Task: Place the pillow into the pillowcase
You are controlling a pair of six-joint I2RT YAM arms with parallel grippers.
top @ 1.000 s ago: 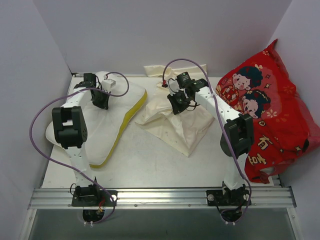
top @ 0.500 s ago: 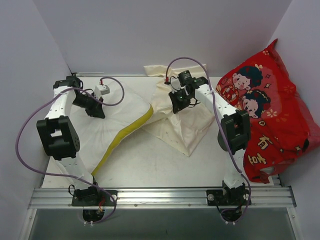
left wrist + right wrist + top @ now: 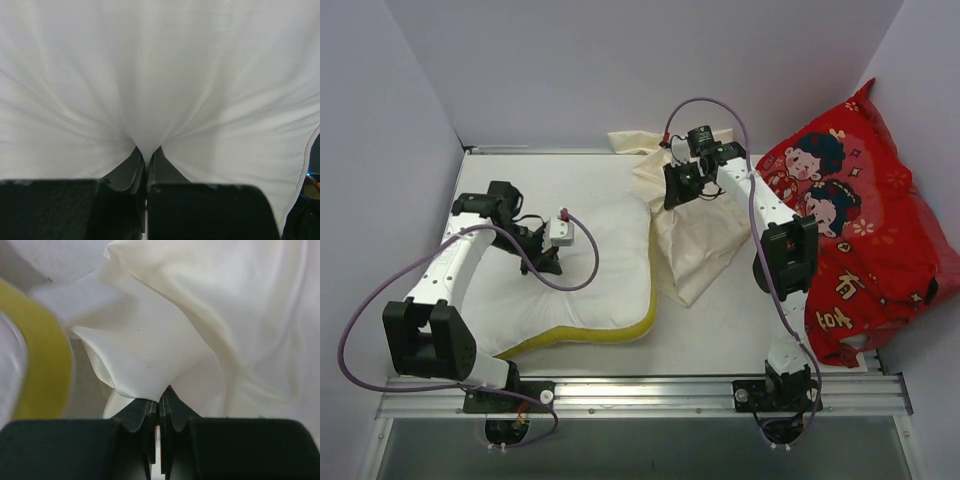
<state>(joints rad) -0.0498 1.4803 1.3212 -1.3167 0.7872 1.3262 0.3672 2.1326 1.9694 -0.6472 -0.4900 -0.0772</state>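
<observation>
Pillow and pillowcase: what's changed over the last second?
The left gripper closed on the pillow and dragged it nearer and rightward, swinging its yellow edge round beside the pillowcase. The right gripper, shut on the pillowcase throughout, pulled its pinched edge farther back, bunching it narrower. The red cartoon cushion stayed put.

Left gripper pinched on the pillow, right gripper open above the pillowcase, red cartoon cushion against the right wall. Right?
One thing is off. The right gripper is not open above the pillowcase. It is shut on a fold of it, as the right wrist view shows. The left gripper is pinched on the pillow, and the red cartoon cushion is against the right wall.
</observation>
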